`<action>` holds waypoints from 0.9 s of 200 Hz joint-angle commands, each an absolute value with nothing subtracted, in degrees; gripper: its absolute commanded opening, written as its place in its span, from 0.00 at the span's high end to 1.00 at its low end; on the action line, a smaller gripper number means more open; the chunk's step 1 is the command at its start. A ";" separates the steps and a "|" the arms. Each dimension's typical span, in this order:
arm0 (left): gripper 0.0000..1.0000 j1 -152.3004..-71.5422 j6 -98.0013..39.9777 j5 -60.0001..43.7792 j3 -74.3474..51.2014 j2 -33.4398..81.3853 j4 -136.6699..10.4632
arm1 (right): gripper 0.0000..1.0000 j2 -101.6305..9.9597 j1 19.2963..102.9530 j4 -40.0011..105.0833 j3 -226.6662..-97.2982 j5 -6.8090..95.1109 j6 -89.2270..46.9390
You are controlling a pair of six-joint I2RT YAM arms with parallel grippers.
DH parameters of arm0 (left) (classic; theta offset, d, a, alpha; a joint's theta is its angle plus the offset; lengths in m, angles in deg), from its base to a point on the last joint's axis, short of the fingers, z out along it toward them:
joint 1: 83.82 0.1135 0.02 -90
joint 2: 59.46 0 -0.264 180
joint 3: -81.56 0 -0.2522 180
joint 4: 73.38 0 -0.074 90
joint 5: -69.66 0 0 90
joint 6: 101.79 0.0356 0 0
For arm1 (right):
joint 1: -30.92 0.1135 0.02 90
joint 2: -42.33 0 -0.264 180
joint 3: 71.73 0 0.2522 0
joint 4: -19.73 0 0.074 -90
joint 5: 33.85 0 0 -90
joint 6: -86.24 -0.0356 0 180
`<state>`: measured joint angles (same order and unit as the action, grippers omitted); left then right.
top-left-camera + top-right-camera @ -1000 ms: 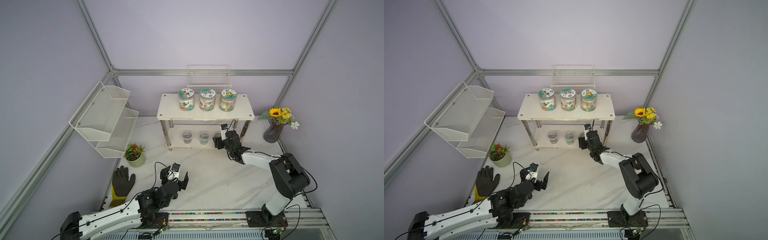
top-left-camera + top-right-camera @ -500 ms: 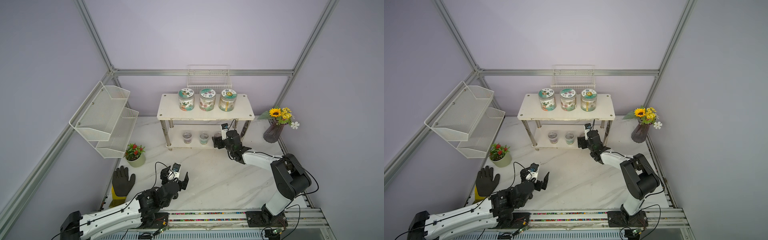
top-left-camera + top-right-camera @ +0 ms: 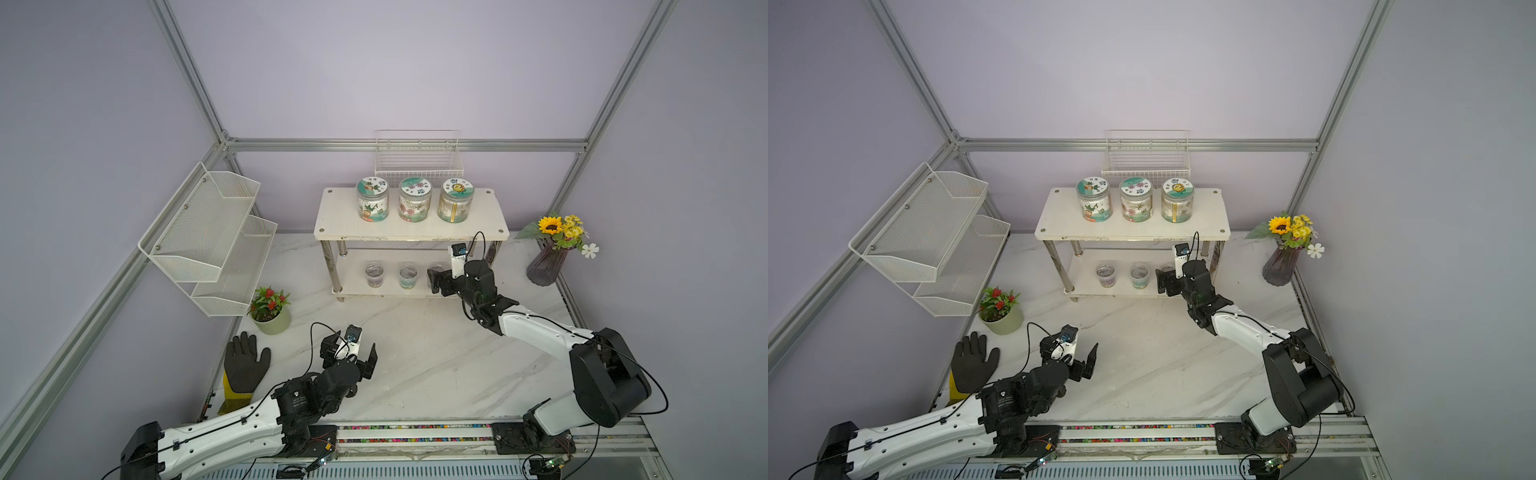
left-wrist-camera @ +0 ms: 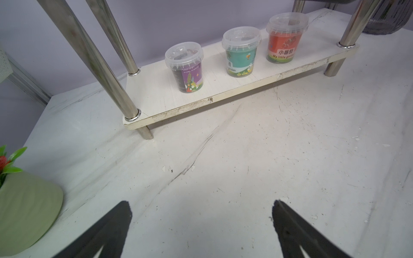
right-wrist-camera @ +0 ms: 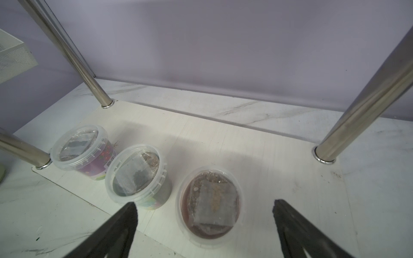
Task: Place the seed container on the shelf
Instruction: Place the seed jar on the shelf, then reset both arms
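Widely spread, right claw flanks seed container near shelf edge; left claw gapes.

light: even, soft | shadows: faint | wrist-view edges: perhaps warped

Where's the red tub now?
Left wrist view: the red tub stands on the shelf's lower board, right end, beside the teal tub, at the right gripper.

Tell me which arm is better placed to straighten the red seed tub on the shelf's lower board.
Right. The right gripper is open right at the red seed tub on the shelf; the left gripper, also open, hangs over the table, short of the shelf.
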<state>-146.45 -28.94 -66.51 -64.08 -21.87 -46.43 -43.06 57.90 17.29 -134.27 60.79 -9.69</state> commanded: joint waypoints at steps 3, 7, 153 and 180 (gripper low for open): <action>0.00 -146.05 -30.80 -69.91 -60.22 -20.62 -44.26 | 0.03 -39.42 59.15 17.95 -129.35 60.54 -11.08; 0.01 -146.05 -31.13 -70.24 -59.76 -20.24 -43.67 | 0.03 -38.72 59.44 17.98 -128.59 60.59 -11.29; 0.00 -138.10 -48.87 -82.50 -47.41 -16.96 -16.84 | 0.05 -5.56 66.39 42.59 -112.29 75.66 -31.29; 0.00 -129.37 -48.19 -76.28 -47.68 -15.61 -18.82 | 0.06 -1.88 66.43 47.75 -113.24 83.06 -32.82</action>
